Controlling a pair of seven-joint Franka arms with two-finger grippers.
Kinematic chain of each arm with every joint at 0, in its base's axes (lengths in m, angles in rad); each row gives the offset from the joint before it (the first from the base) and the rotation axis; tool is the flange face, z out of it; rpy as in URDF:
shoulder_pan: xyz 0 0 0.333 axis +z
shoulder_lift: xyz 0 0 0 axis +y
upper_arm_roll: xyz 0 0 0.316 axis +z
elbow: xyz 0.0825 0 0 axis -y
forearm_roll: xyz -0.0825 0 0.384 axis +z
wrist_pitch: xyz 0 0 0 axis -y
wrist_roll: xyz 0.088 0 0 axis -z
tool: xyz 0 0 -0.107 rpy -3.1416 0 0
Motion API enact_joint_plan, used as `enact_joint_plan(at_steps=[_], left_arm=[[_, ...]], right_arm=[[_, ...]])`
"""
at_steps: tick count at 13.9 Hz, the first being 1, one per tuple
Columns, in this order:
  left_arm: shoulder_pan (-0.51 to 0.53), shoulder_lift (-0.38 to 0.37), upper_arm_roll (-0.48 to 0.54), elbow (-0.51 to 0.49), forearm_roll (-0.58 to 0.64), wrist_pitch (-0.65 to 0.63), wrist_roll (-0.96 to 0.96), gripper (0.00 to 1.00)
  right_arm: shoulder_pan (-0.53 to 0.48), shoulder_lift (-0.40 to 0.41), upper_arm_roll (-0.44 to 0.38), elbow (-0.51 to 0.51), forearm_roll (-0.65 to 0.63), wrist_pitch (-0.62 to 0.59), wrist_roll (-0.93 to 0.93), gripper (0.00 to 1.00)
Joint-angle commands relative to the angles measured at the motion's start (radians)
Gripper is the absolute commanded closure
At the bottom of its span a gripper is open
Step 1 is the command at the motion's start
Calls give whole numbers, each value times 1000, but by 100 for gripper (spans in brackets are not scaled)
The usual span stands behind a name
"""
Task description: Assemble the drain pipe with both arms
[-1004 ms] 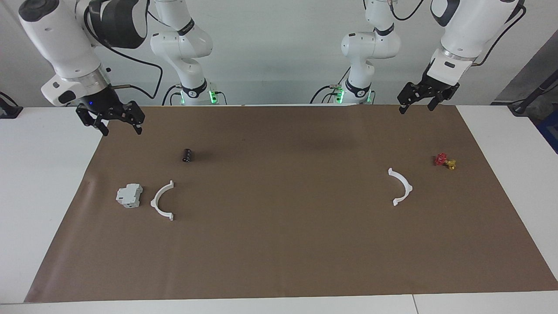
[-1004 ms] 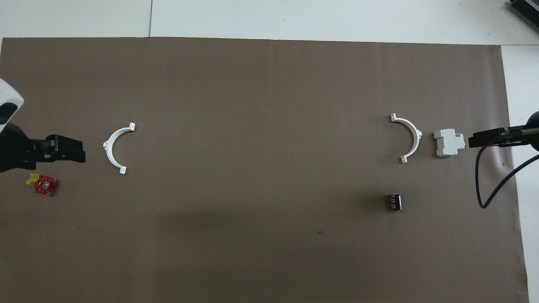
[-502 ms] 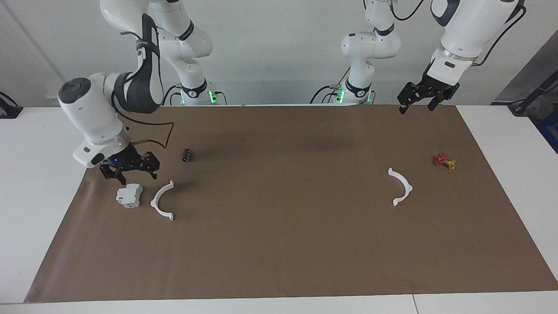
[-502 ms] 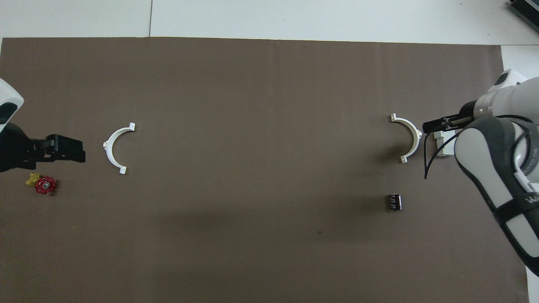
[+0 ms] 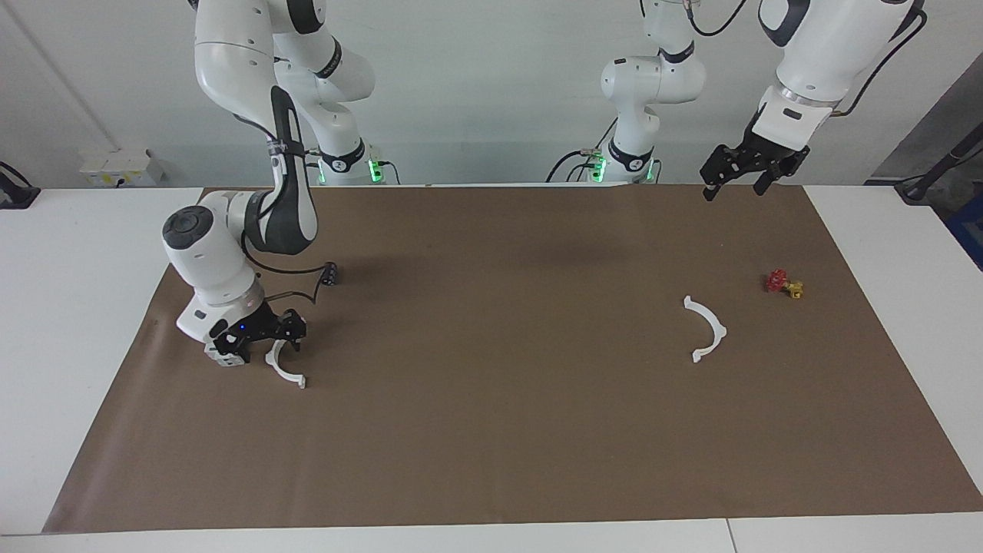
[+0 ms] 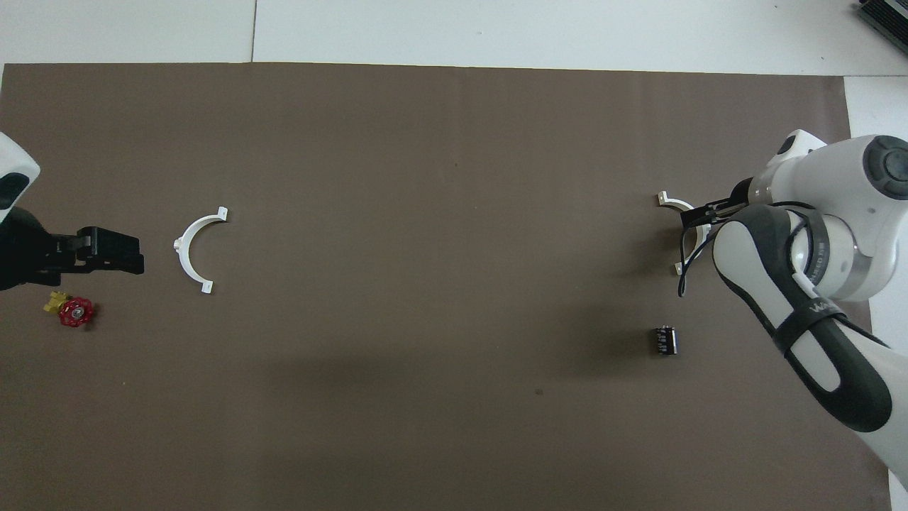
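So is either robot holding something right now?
No. The right end effector is open, low over one half-ring, not gripping it. The left end effector waits open in the air, empty.

two half-rings, one valve

Robot lab: two arms at papered table
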Motion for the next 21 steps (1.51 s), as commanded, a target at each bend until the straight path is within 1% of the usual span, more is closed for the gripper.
enact_joint_plan(at_steps=[1, 4, 5, 9, 10, 11, 12, 13, 14, 16, 18, 20, 21], left_arm=[[3, -12, 4, -12, -10, 13, 15, 0], [3, -12, 4, -12, -10, 15, 15, 0], [3, -12, 4, -12, -10, 15, 15, 0], [3, -12, 4, -12, -10, 15, 14, 0], [3, -12, 4, -12, -10, 15, 14, 0], [3, -12, 4, -12, -10, 15, 12, 0], [3, -12, 4, -13, -10, 15, 12, 0], [3, -12, 4, -13, -10, 15, 12, 0], [3, -12, 4, -13, -10, 15, 12, 0], [3, -12, 4, -13, -10, 15, 12, 0], [3, -12, 4, -13, -10, 15, 12, 0], [3, -12, 4, -13, -10, 15, 12, 0], [3, -12, 4, -13, -10, 15, 12, 0]], right_arm=[[-12, -16, 4, -24, 28, 4, -76, 1], [-21, -21, 4, -45, 28, 8, -107, 10], [-24, -22, 4, -53, 28, 13, -117, 14], [-29, -22, 4, -53, 28, 14, -124, 25], [-29, -22, 4, -53, 28, 14, -124, 32], [-30, -22, 4, -53, 28, 14, -125, 49], [-29, -21, 2, -53, 28, 14, -125, 69], [-29, -21, 4, -53, 28, 16, -124, 92], [-29, -21, 2, -53, 28, 17, -124, 100], [-30, -18, 2, -45, 28, 30, -107, 100], [-20, -16, 2, -1, 28, 10, -52, 100], [9, -22, 5, 44, 26, -50, 75, 100], [44, -25, 4, 70, 26, -86, 165, 100]])
